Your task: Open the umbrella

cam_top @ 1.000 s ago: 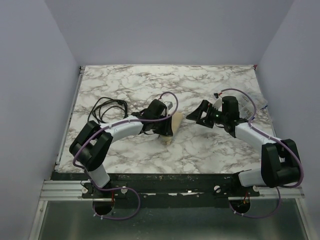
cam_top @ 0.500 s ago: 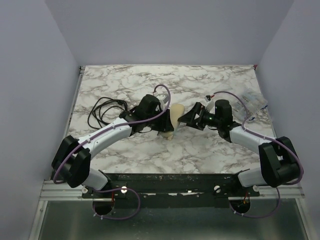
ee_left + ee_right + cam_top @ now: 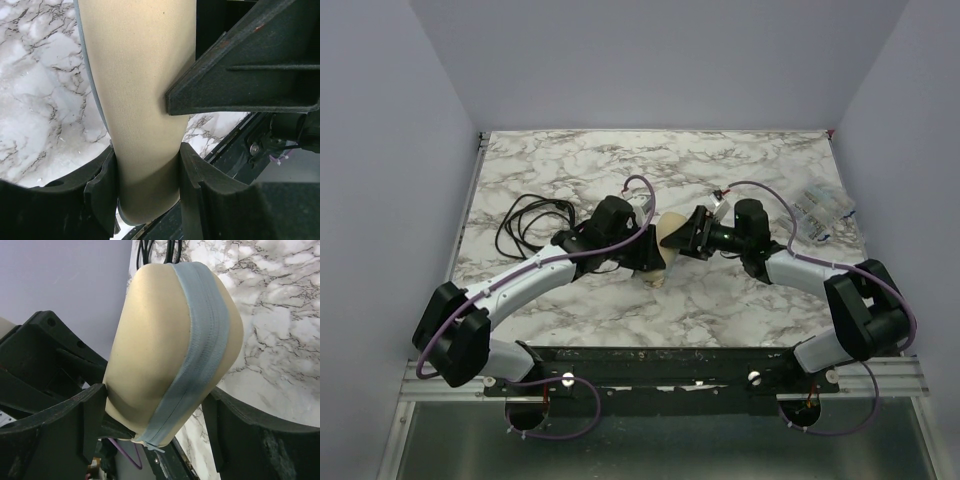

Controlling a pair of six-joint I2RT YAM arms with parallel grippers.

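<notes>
The umbrella itself is hidden. What shows is a pale beige oval hard case with a grey-blue zipper round its edge, held up over the middle of the table. My left gripper is shut on the case's lower part, both pads pressed against its flat sides. From the right, my right gripper straddles the case's rounded end. Its jaws are open: one finger is at the case's side, the other stands a little apart. In the left wrist view a right finger touches the case.
A coiled black cable lies on the marble table at the left. A clear plastic bag sits near the right edge. The black mounting rail runs along the near edge.
The left arm has lifted the case higher over the middle. The right gripper has moved left onto the case's end, and its jaws have narrowed a little.
</notes>
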